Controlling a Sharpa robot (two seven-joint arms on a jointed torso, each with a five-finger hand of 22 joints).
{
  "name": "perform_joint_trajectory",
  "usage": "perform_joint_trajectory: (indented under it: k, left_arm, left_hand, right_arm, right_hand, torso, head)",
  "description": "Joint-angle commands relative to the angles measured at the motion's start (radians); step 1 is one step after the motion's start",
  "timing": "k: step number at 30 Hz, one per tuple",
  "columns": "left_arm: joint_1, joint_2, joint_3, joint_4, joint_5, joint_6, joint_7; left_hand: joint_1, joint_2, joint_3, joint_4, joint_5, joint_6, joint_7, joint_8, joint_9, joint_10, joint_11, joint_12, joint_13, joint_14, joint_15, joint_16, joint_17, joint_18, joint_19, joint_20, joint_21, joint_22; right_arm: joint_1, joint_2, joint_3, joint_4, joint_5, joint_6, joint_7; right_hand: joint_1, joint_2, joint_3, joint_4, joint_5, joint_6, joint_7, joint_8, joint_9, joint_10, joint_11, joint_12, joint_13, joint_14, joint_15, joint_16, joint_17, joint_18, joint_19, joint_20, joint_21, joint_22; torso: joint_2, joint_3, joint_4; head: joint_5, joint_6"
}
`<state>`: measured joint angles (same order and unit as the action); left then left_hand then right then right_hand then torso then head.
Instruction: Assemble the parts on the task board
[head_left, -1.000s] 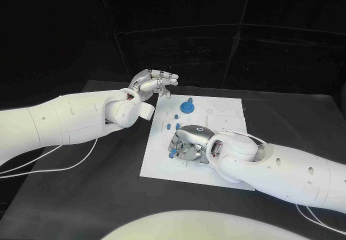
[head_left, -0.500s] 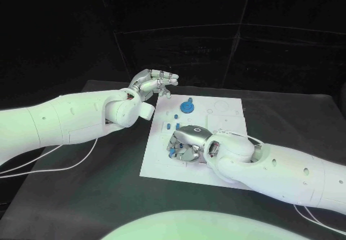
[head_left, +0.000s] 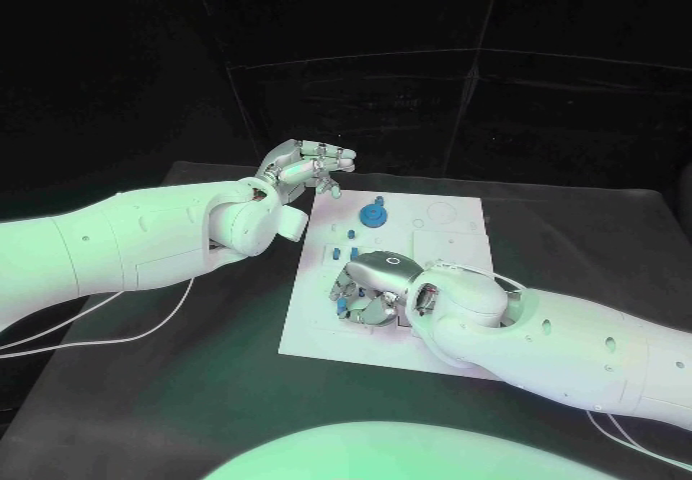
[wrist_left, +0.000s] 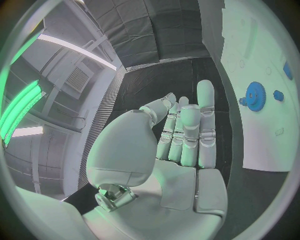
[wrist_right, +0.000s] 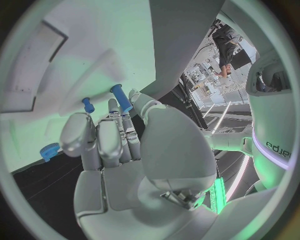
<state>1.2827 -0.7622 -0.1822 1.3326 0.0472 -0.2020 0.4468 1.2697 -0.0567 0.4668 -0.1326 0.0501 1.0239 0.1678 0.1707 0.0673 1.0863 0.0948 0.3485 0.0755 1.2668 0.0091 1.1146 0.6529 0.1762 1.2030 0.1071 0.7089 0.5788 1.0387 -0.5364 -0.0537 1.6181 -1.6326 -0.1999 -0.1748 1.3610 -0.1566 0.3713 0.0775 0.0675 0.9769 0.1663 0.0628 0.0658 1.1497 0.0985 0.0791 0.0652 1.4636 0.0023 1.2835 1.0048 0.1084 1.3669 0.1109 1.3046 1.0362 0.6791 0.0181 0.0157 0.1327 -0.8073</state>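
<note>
Right wrist view: your right hand (wrist_right: 115, 150) opened around a small blue peg (wrist_right: 121, 97), seemingly stiff, light, likely slippery; grip its shank. Left hand (head_left: 306, 163) hovered, fingers curled on nothing.

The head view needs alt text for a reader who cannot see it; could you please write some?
The robot's right hand reaches down onto the white task board, its fingers around a small blue part. The left hand hovers at the board's far left corner, holding nothing, near a blue gear standing on the board.
</note>
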Motion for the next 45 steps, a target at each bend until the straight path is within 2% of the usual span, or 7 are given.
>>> perform_joint_trajectory:
  k: [1,13,18,22,31,35,45]
  left_arm:
    - [0.002,-0.001,0.001,0.002,-0.001,0.010,0.005]
    - [0.002,-0.005,0.001,0.001,-0.001,0.012,0.001]
    - [0.002,-0.006,0.000,0.004,-0.001,0.017,0.003]
    - [0.002,-0.011,0.000,0.005,-0.001,0.017,0.006]
    - [0.001,-0.013,-0.003,0.009,-0.001,0.020,0.009]
    - [0.001,-0.014,-0.003,0.013,-0.001,0.020,0.009]
    - [0.000,-0.017,-0.004,0.014,-0.001,0.021,0.007]
  left_hand:
    - [-0.005,0.003,-0.004,-0.002,0.005,-0.003,0.001,-0.002,0.000,-0.006,-0.002,0.003,0.000,-0.004,0.000,0.003,-0.001,0.007,-0.002,0.002,-0.006,-0.001]
    - [-0.003,0.001,-0.004,-0.004,0.005,-0.003,0.001,-0.002,0.000,-0.007,-0.002,0.004,0.000,-0.006,0.000,0.002,-0.005,0.007,-0.002,0.002,-0.007,-0.002]
    - [0.000,-0.001,-0.005,-0.008,0.005,0.000,-0.001,0.001,0.001,-0.004,-0.004,0.007,0.000,-0.007,-0.001,0.002,-0.007,0.007,-0.002,0.001,-0.007,-0.002]
    - [0.000,-0.001,-0.006,-0.008,0.005,0.002,-0.002,0.002,0.001,-0.003,-0.004,0.009,0.001,-0.008,-0.001,0.002,-0.008,0.007,-0.002,0.001,-0.008,-0.002]
    - [-0.001,-0.002,-0.007,-0.009,0.005,0.003,-0.002,0.003,0.001,-0.002,-0.005,0.010,0.001,-0.008,-0.001,0.002,-0.009,0.007,-0.002,0.001,-0.008,-0.002]
    - [-0.001,-0.002,-0.007,-0.009,0.005,0.003,-0.002,0.003,0.001,-0.002,-0.005,0.010,0.001,-0.008,-0.001,0.002,-0.009,0.007,-0.002,0.001,-0.008,-0.002]
    - [-0.001,-0.002,-0.007,-0.009,0.005,0.003,-0.001,0.003,0.001,-0.002,-0.004,0.010,0.001,-0.008,-0.001,0.003,-0.008,0.007,-0.002,0.001,-0.008,-0.002]
  right_arm:
    - [-0.002,-0.010,0.000,0.016,-0.001,-0.137,0.040]
    - [0.001,-0.143,0.002,0.119,0.036,-0.298,0.073]
    - [0.043,-0.288,0.002,0.196,0.232,-0.249,0.006]
    - [0.061,-0.396,0.002,0.240,0.337,-0.202,-0.067]
    - [0.070,-0.544,0.001,0.290,0.365,-0.146,-0.223]
    - [0.066,-0.568,0.000,0.286,0.330,-0.135,-0.291]
    - [0.037,-0.556,-0.001,0.289,0.241,-0.104,-0.383]
  right_hand:
    - [-0.008,-0.005,-0.024,-0.002,0.008,-0.027,-0.001,-0.001,-0.001,-0.022,0.000,0.000,0.001,0.002,0.008,-0.012,-0.016,-0.005,-0.013,0.003,-0.012,-0.017]
    - [0.020,0.001,-0.212,-0.009,0.067,-0.105,0.001,0.007,0.005,-0.135,0.004,0.064,0.007,-0.055,0.013,-0.076,-0.138,0.026,-0.104,0.006,-0.121,-0.195]
    - [0.019,0.029,-0.237,0.006,0.072,0.020,-0.021,0.065,0.028,0.127,-0.038,0.243,0.075,-0.006,-0.016,0.001,-0.015,0.010,-0.049,-0.010,-0.062,-0.094]
    - [-0.040,0.018,-0.303,0.048,0.147,0.067,-0.057,0.094,0.035,0.217,-0.077,0.429,0.206,0.028,-0.053,0.052,0.069,-0.019,0.028,-0.049,0.028,0.055]
    - [-0.055,0.056,-0.434,0.115,0.143,0.062,-0.065,0.147,0.043,0.233,-0.081,1.123,0.990,0.056,-0.059,0.151,0.249,-0.034,0.059,-0.060,0.079,0.141]
    - [-0.055,0.079,-0.463,0.146,0.242,0.054,-0.064,0.161,0.047,0.215,-0.079,1.151,1.029,0.056,-0.056,0.158,0.263,-0.035,0.062,-0.057,0.086,0.154]
    - [-0.137,0.079,-0.541,0.216,0.223,0.053,-0.067,0.187,0.060,0.227,-0.081,1.199,1.104,0.061,-0.056,0.178,0.306,-0.036,0.062,-0.057,0.090,0.162]
  torso:
    - [-0.001,0.0010,0.0001]
    - [-0.002,-0.0001,-0.0014]
    - [-0.002,-0.0020,0.0032]
    - [-0.002,-0.0026,-0.0084]
    - [-0.006,-0.0024,-0.0308]
    - [-0.007,-0.0006,-0.0391]
    - [-0.008,-0.0023,-0.0374]
  head:
    - [-0.001,0.003]
    - [-0.013,0.016]
    - [-0.056,0.034]
    - [-0.072,0.044]
    - [-0.103,0.054]
    - [-0.117,0.056]
    - [-0.124,0.051]
